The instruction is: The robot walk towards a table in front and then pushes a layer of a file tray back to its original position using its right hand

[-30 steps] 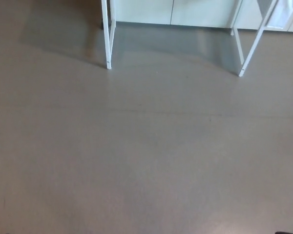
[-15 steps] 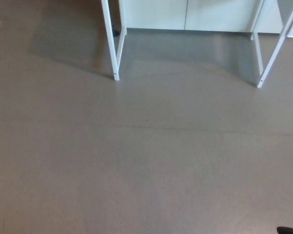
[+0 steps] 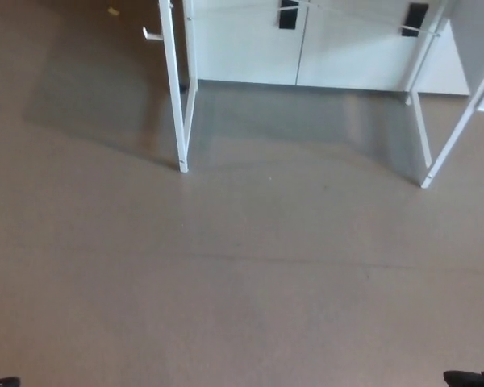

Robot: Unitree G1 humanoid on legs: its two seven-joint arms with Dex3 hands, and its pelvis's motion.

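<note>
Plain grey-brown floor filling most of the head view, crossed by a faint seam. At the top, white cabinet doors side by side, bearing two black patches, possibly handles. Far upper left, a small yellow scrap lying well apart from the doors.

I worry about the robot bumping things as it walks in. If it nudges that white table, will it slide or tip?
The white table probably shifts easily: its legs look thin, suggesting a light frame. They rest on smooth grey floor, so sliding seems likelier than tipping. Its top is out of view.
</note>
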